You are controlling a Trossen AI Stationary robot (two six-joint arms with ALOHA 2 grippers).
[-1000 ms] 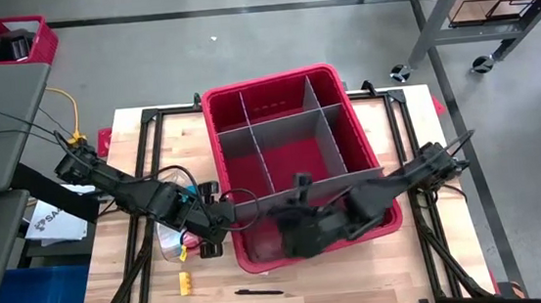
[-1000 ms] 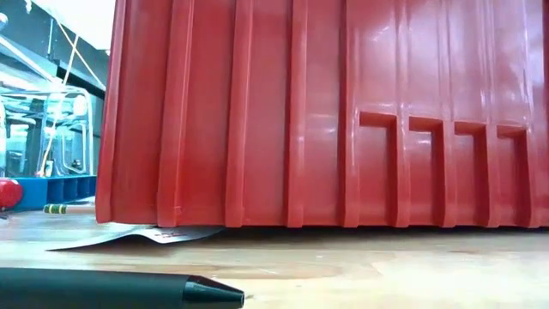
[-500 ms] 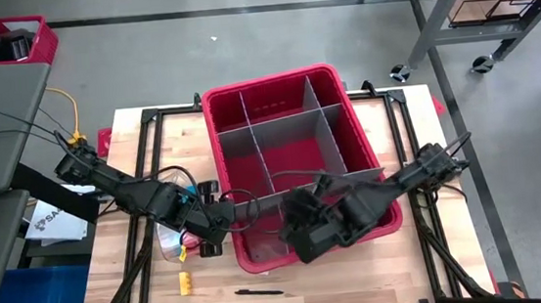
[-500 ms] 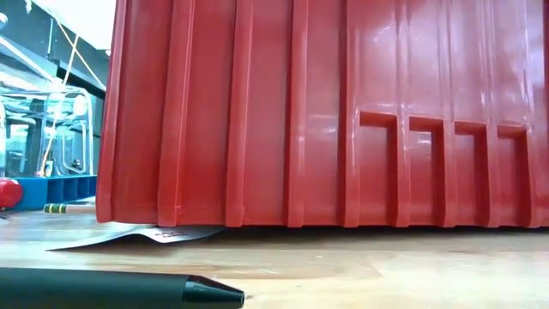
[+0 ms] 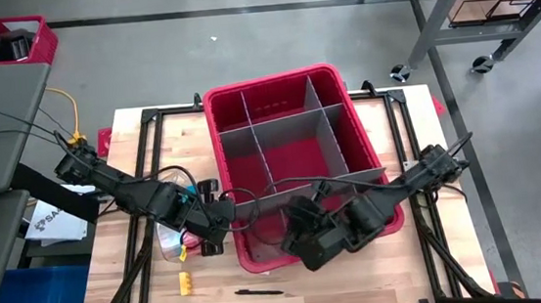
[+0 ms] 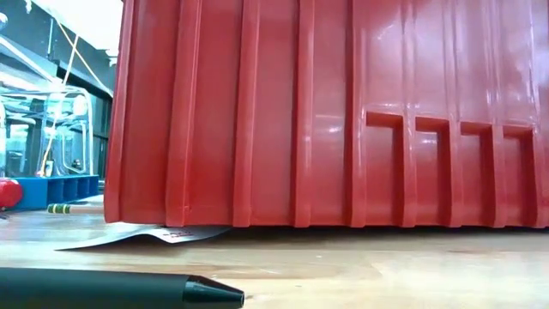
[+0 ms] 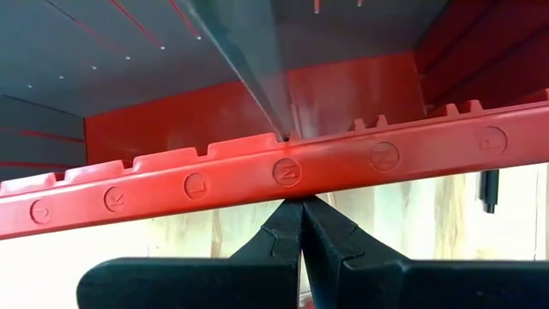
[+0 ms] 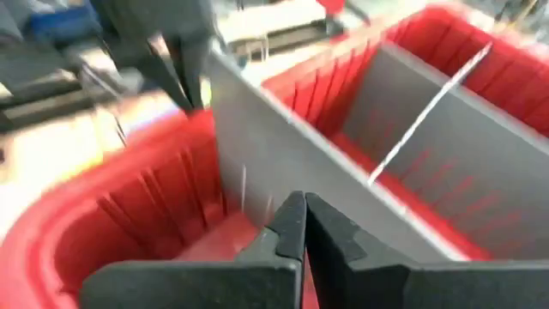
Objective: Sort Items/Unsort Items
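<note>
The red bin (image 5: 357,134) with grey dividers (image 5: 283,126) stands mid-table. A yellow block (image 5: 185,280) and a dark pen (image 5: 259,292) lie on the wood near the front edge, and the pen (image 6: 120,292) also shows close up in the low view. My left gripper (image 5: 223,234) is shut at the bin's left wall, near its front corner. My right gripper (image 5: 295,230) is shut and is held over the bin's front compartment, close before a grey divider (image 8: 343,163). Nothing shows between either pair of fingers. My left gripper's shut fingertips (image 7: 300,209) meet the lower edge of the bin's left rim (image 7: 287,172) from outside, slanting down from the table's left. The bin stands flat on the table. My right gripper's shut tips (image 8: 300,210) stand just before the divider; whether they touch it I cannot tell.
A clear wrapper with small coloured bits (image 5: 174,244) lies under the left arm. A thin sheet (image 6: 146,236) sticks out from under the bin. Black frame rails (image 5: 141,182) run along the table's sides. Bare wood lies along the front edge (image 5: 361,286).
My right gripper has rolled about its own axis above the bin's front compartment. The bin has slid slightly toward the table's right.
</note>
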